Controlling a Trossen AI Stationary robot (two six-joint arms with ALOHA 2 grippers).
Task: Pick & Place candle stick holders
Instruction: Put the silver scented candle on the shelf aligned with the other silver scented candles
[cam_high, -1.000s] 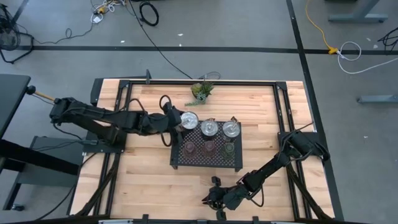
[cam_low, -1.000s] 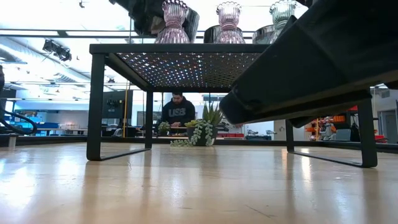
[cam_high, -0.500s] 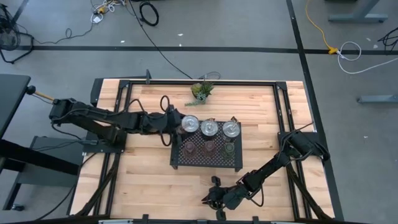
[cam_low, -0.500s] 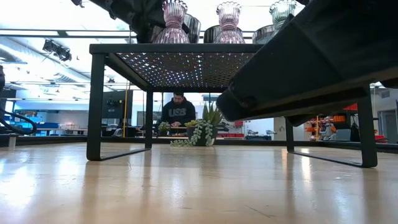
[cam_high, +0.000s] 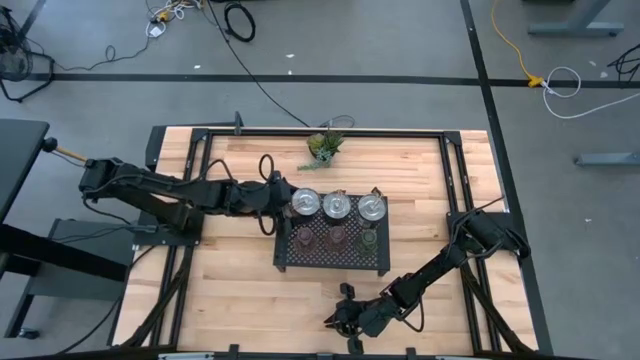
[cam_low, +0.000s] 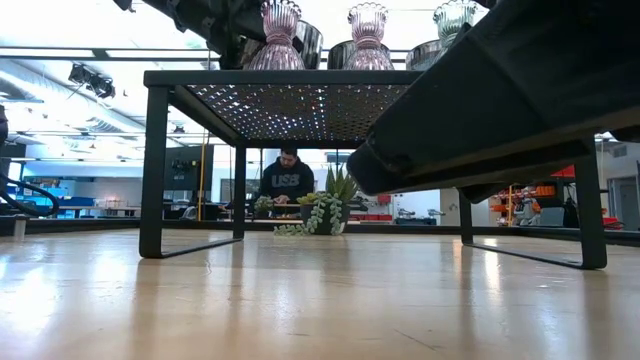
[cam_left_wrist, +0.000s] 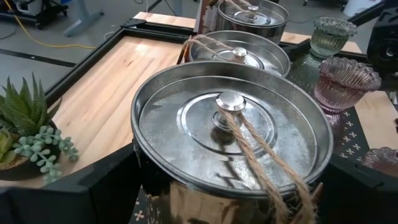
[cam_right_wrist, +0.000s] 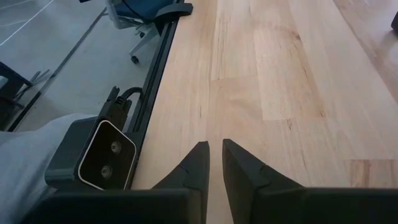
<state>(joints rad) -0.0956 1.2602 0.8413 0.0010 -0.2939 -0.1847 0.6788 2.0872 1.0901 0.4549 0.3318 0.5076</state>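
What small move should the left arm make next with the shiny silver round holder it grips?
Probably open the left gripper and release. The shiny silver round holder sits in line with the two other silver holders on the black perforated stand. The right gripper waits nearly shut near the wooden table's front edge.

Six candle stick holders (cam_high: 336, 221) upright — two rows — on rack (cam_high: 284, 262).
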